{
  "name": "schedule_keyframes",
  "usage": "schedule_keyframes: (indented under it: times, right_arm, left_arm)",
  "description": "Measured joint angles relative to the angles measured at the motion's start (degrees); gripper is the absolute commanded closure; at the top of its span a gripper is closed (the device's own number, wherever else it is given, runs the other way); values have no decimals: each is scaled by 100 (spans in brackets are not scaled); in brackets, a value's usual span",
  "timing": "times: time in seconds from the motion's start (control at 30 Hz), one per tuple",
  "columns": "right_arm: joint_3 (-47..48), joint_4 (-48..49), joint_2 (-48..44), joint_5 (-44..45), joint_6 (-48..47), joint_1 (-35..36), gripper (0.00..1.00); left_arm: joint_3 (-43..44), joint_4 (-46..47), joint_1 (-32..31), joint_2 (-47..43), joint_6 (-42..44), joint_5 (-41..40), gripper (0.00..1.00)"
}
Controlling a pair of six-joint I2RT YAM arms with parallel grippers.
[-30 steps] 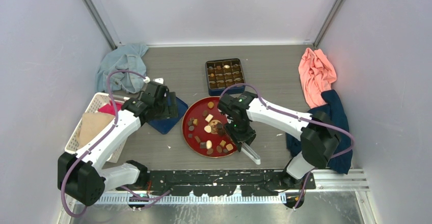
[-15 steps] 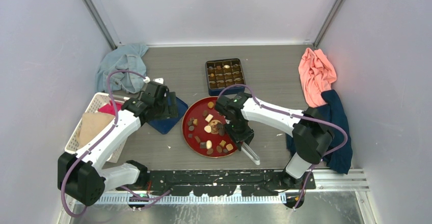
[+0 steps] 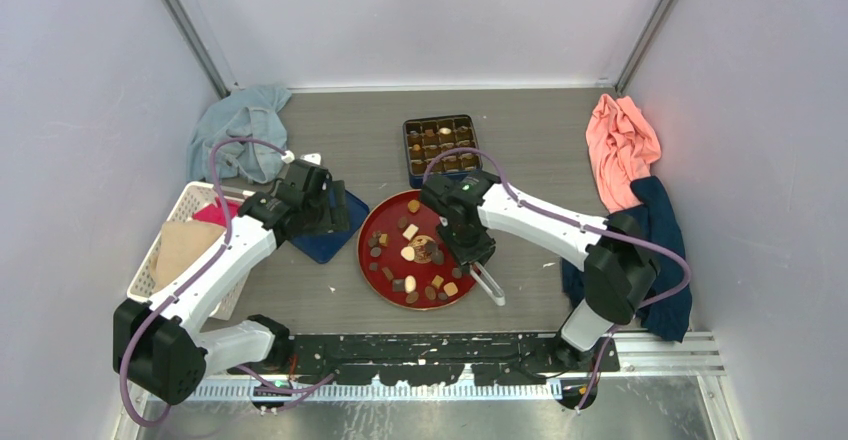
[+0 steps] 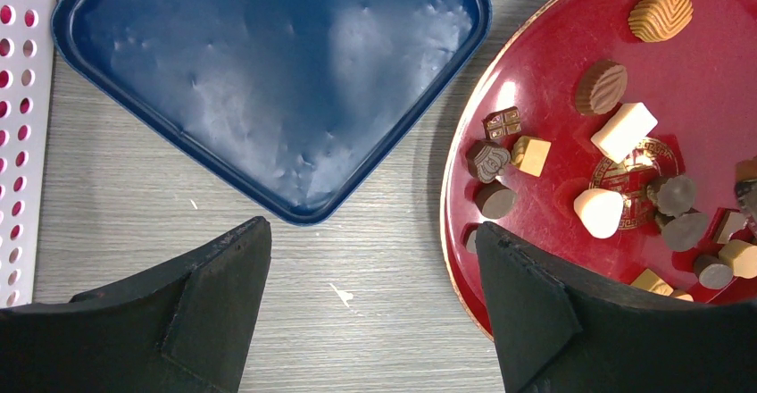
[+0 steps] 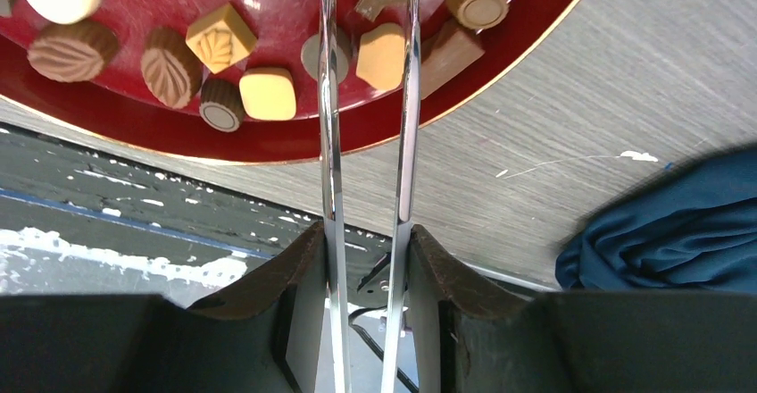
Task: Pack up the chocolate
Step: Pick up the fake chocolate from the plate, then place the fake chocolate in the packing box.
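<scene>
Several small chocolates [image 3: 410, 255], round and square, dark, tan and cream, lie on the red plate [image 3: 364, 260]. A dark blue compartment box [image 3: 441, 147] behind the plate holds more pieces. My right gripper [image 3: 470, 248] is shut on metal tongs [image 3: 490, 286] over the plate's right side. In the right wrist view the gripper [image 5: 366, 237] clamps the tong arms [image 5: 326, 143], which reach over tan pieces [image 5: 267, 93]; their tips are out of frame. My left gripper [image 3: 335, 215] is open and empty, above bare table [image 4: 370, 268] between the blue lid [image 4: 268, 80] and the plate [image 4: 553, 80].
A white basket [image 3: 165, 250] with tan and pink items stands at the left, its edge showing in the left wrist view [image 4: 18, 143]. A light blue cloth [image 3: 240, 130] lies back left. A pink cloth [image 3: 620, 145] and a navy cloth [image 3: 660, 230] lie at the right.
My right gripper has moved a little toward the back over the plate, carrying the tongs with it. The left arm has not moved.
</scene>
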Motion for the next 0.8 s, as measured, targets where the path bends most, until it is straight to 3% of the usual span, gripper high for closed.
schedule_keyframes:
  times: [0.27, 0.47, 0.8]
  right_arm:
    - [610, -4, -83, 227, 9, -369, 80]
    - [1464, 0, 70, 225, -31, -1056, 79]
    - [2949, 286, 1591, 63, -334, -1572, 79]
  left_arm:
    - [0, 2, 0, 0, 0, 35, 15]
    - [-4, 4, 0, 0, 0, 42, 15]
    - [-11, 2, 0, -2, 0, 37, 15]
